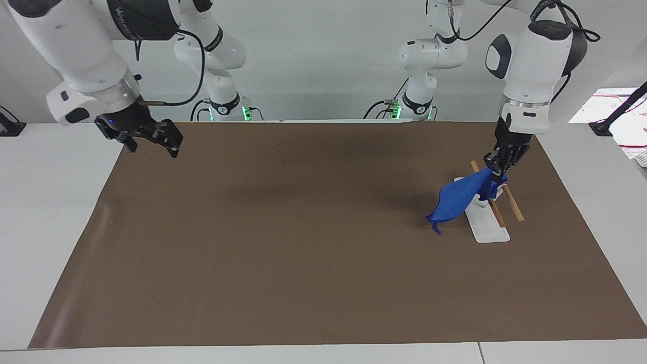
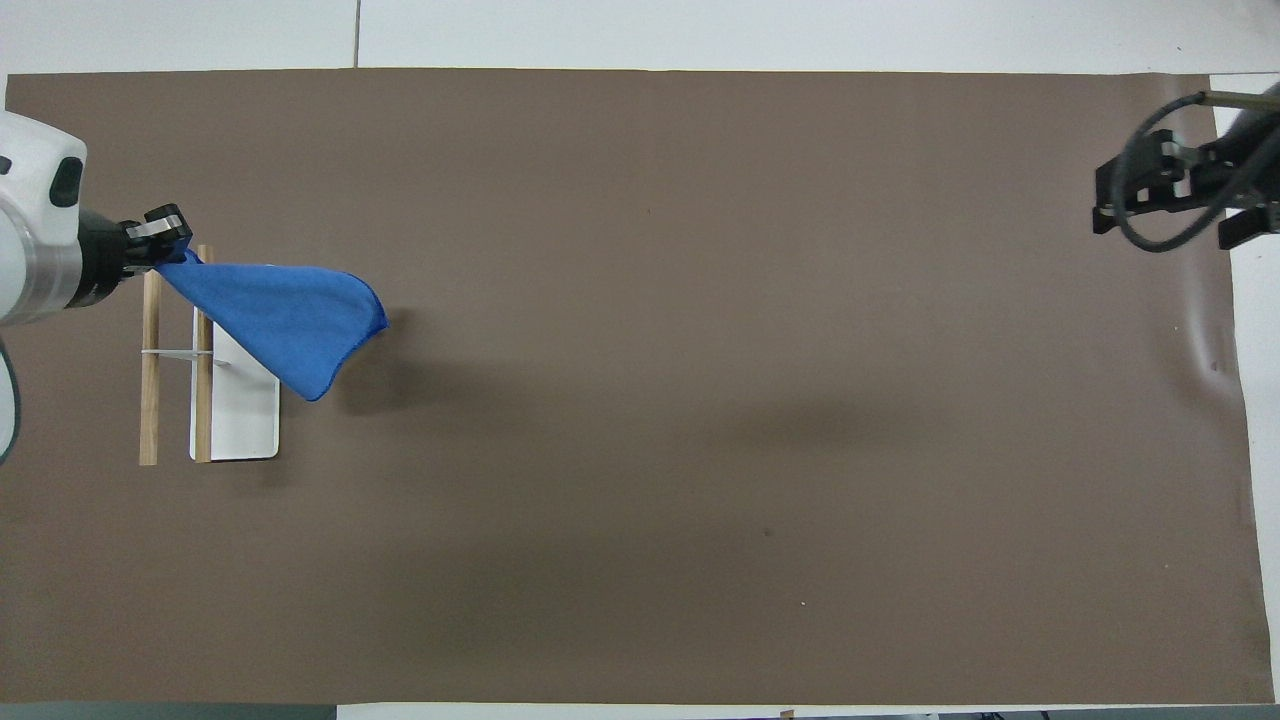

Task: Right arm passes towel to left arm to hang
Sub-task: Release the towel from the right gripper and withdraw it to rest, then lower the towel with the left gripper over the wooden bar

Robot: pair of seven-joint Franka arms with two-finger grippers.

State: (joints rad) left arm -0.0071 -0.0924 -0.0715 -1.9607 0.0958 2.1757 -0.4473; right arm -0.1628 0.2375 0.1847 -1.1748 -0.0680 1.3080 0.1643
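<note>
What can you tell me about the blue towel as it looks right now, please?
The towel is a bright blue soft cloth, pinched at one corner by the shut left hand and held up in the air. It fans out from that corner into a slanted drape over the white base of the rack, at the left arm's end of the table, its lowest tip hanging just over the brown mat. Whether it touches the rack's wooden bars cannot be told.

Towel (image 1: 462, 196) soft matt cloth — rack (image 1: 508, 201) wood rails — mat (image 1: 303, 263) matt.

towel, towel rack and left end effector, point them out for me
towel (image 2: 285, 322): overhead view, middle of the blue cloth.
towel rack (image 2: 245, 425): overhead view, bare white base plate.
left end effector (image 1: 498, 171): facing view, shut fingertips pinching the towel corner.
</note>
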